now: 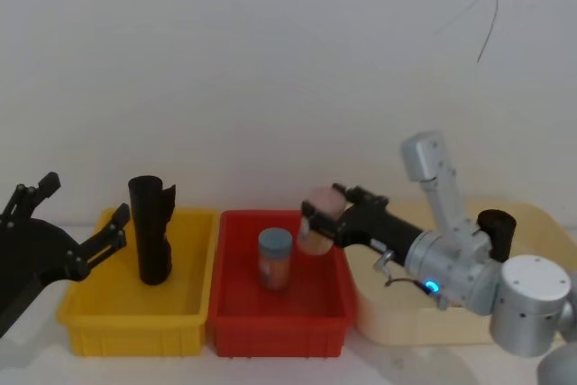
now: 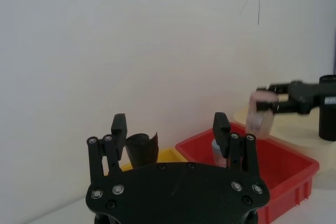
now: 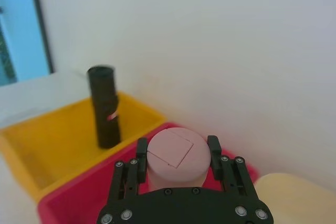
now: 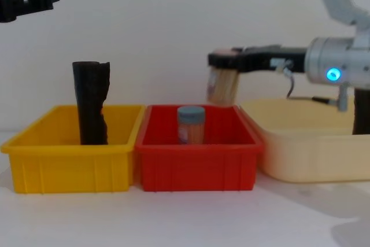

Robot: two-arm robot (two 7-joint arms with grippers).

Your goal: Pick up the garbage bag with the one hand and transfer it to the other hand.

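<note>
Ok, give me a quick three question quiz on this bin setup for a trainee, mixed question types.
1. True or false: the garbage bag stands upright in the yellow bin.
2. What does the right gripper hold? A) pink jar B) blue-lidded jar C) nothing
3. Fill in: the blue-lidded jar sits in the ___ bin.

Key: 1 true. 2 A, the pink jar, held above the red bin. 3 red. The left gripper is open beside the bag.

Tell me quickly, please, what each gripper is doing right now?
Left gripper: open, holding nothing, beside the garbage bag.
Right gripper: closed on a pink jar.
</note>
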